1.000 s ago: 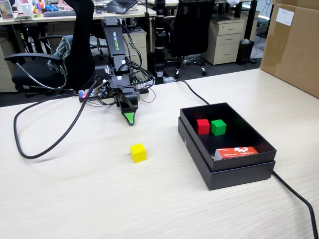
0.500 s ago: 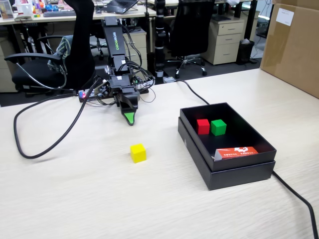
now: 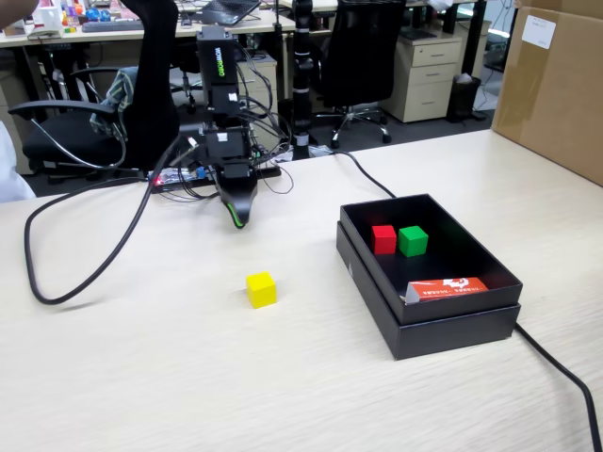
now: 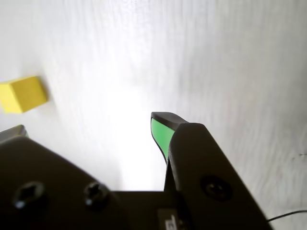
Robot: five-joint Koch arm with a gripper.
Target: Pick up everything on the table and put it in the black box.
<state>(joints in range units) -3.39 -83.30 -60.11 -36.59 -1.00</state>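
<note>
Pincer (image 3: 239, 222), gap indiscernible, hangs left of centre; judged best: swing toward yellow cube (image 3: 261, 288) at lower centre, straddle it squarely before closing.

A yellow cube (image 3: 261, 288) sits on the pale wood-grain table (image 3: 188, 377). The black box (image 3: 429, 325) holds a red cube (image 3: 383, 238), a green cube (image 3: 413, 240) and a red-and-white packet (image 3: 448, 287).

My black gripper (image 4: 96, 139) low in the wrist view, green pad on one finger (image 4: 160, 134), nothing between my fingers, a yellow block (image 4: 23, 94) far left, on the pale table (image 4: 192, 57)
</note>
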